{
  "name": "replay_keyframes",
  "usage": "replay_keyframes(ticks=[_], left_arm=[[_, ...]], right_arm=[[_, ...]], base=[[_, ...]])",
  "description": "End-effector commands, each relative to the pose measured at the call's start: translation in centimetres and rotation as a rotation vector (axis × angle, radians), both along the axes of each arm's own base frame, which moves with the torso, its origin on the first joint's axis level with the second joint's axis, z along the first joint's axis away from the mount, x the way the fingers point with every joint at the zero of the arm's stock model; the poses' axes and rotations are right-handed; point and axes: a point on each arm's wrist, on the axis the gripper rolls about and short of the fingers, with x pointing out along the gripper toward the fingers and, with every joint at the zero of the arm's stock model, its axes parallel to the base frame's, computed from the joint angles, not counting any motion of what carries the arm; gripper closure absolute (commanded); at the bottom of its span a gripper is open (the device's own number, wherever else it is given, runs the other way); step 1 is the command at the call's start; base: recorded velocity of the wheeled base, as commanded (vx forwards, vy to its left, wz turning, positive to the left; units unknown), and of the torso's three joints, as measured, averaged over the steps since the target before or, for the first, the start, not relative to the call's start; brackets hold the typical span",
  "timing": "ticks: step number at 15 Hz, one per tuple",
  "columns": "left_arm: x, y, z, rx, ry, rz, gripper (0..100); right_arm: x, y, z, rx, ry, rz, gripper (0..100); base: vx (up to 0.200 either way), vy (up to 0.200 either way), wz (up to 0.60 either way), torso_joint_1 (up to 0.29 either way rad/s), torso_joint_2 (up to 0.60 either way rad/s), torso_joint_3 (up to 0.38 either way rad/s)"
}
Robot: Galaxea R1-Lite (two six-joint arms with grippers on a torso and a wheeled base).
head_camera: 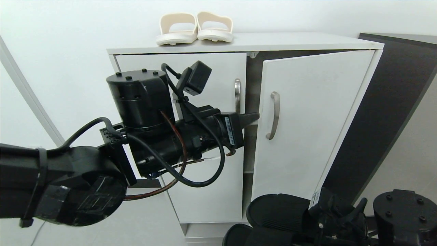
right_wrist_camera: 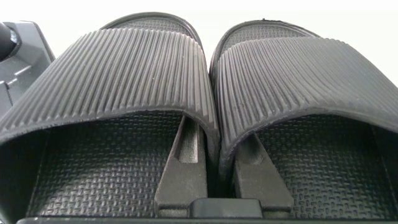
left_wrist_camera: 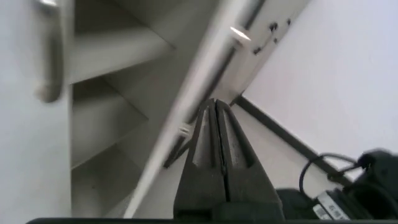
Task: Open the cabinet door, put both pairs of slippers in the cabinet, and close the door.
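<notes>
Door-opening is in hand: the clenched left pincer [head_camera: 252,118] sits in the gap beside the ajar cabinet door [head_camera: 307,123], which likely needs swinging wider before the right pincer [right_wrist_camera: 217,158], grasping the black slippers [right_wrist_camera: 137,81], can load them.

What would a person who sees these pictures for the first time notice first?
Probably the black left gripper in the middle of the head view, its shut fingers poked into the gap beside the ajar right door of the white cabinet. Next come the cream slippers on the cabinet's top, and the black slippers low down in front, clamped by the right gripper.
</notes>
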Motion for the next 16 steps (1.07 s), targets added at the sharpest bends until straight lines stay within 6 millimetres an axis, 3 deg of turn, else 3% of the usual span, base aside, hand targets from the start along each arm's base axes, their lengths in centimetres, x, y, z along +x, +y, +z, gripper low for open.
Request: replay_keyframes(ticks=[1,5,11,13,15,16], left_arm=[[1.0,0.6,0.0,-0.023,0.005,0.031,100],[4.0,-1.6,-1.1,-0.041,-0.010,0.032,100],[5.5,-3.2,-2.2,-0.047,0.023,0.014,100],[5.5,-3.3,-2.2,-0.056,0.027,0.011,100],[4.3,-4.3,-2.1,-0.091,-0.008,-0.033,100],[2.5,-5.9,-2.4,-0.095,-0.009,-0.093,100]], right_arm=[[0.0,0.0,0.0,-0.001,0.001,0.000,100],[0.1,0.1,-0.3,-0.008,0.009,0.001,100],[-0.1,0.3,-0.7,-0.024,0.023,0.017,100],[-0.3,0.4,-1.0,-0.032,0.030,0.027,100],[-0.6,0.6,-1.0,-0.035,0.031,0.042,100],[-0.9,0.6,-1.1,-0.038,0.035,0.054,100]], base=[[0.000,0.000,0.00,0.000,0.00,0.000],[0.000,0.000,0.00,0.000,0.00,0.000],[0.000,0.000,0.00,0.000,0.00,0.000],[-0.100,0.000,0.00,0.004,0.00,0.001],[-0.200,0.000,0.00,0.005,0.00,0.005],[-0.200,0.000,0.00,-0.002,0.00,0.002]])
